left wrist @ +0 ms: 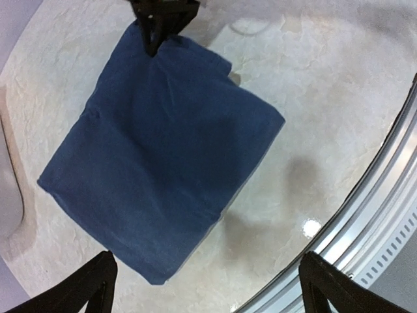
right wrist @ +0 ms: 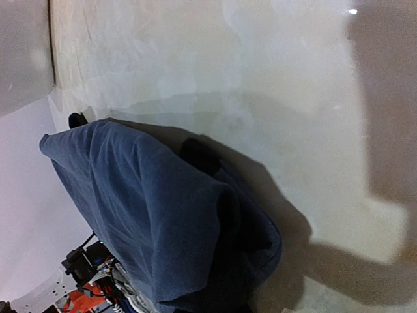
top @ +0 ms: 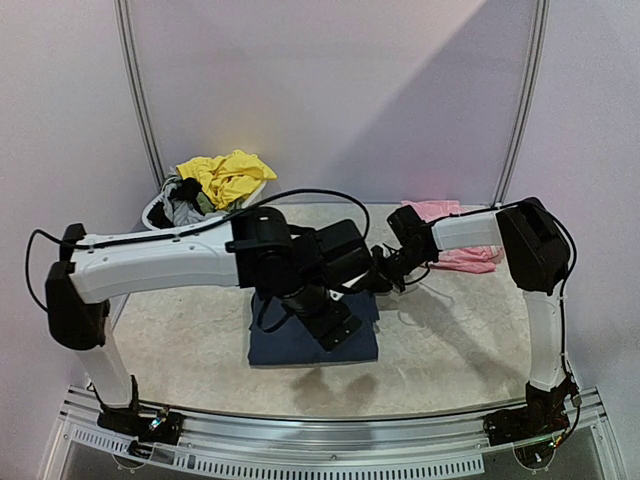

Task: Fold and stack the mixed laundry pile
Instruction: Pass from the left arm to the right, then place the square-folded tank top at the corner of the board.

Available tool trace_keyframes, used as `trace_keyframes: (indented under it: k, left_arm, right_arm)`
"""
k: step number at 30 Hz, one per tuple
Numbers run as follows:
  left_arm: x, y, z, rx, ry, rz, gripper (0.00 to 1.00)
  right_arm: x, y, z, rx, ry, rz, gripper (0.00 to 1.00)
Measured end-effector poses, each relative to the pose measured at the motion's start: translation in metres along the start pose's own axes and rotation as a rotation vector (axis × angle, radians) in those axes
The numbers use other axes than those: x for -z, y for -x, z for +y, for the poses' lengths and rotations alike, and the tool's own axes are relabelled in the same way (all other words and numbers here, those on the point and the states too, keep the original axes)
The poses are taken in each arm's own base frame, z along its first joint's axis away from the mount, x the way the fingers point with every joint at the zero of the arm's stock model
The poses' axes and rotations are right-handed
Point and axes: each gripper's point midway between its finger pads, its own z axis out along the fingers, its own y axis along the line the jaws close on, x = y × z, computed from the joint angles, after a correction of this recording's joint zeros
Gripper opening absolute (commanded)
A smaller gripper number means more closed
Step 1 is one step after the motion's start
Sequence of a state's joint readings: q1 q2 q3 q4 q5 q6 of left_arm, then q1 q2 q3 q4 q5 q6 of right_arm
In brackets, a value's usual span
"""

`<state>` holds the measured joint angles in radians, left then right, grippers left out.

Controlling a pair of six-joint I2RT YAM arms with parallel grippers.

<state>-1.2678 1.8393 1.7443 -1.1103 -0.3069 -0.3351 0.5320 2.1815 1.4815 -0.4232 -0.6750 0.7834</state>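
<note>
Folded navy garment (top: 300, 345) is laid flat on the counter (top: 180, 340) | left end effector (left wrist: 208, 264) is held spread wide directly above it, clear of the cloth | right end effector (left wrist: 158, 29) is seen pinched together on its far corner.

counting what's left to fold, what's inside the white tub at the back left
A crumpled yellow garment heaps over the rim of the white tub, with a grey piece tucked beside it. Whatever lies lower in the tub is covered by them.
</note>
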Motion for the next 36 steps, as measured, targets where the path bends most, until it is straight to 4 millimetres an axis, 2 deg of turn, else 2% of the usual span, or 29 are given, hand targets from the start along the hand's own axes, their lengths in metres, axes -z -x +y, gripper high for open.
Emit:
trace_keyframes:
  k: [4,8,11,16,28,32,36]
  left_arm:
    - [0.011,-0.032,0.017,0.073,0.028,0.007,1.00]
    - [0.019,-0.065,0.036,0.157,0.065,0.008,0.99]
    - [0.029,-0.086,0.050,0.228,0.087,-0.013,0.99]
    - [0.046,-0.112,0.072,0.349,0.108,-0.071,1.00]
    - [0.066,-0.136,0.094,0.493,0.130,-0.142,0.99]
    - [0.071,-0.141,0.100,0.514,0.138,-0.153,0.99]
    - [0.073,-0.145,0.103,0.526,0.141,-0.158,0.99]
  right_arm:
    - [0.008,-0.002,-0.013,0.046,-0.097,0.001,0.00]
    - [0.027,-0.008,-0.028,0.093,-0.210,-0.001,0.00]
    - [0.053,-0.004,-0.031,0.141,-0.281,-0.027,0.00]
    - [0.108,0.019,-0.023,0.232,-0.379,-0.127,0.00]
    - [0.203,0.066,0.009,0.410,-0.545,-0.307,0.00]
    - [0.217,0.073,0.007,0.424,-0.589,-0.327,0.00]
    - [0.222,0.081,-0.001,0.423,-0.639,-0.326,0.00]
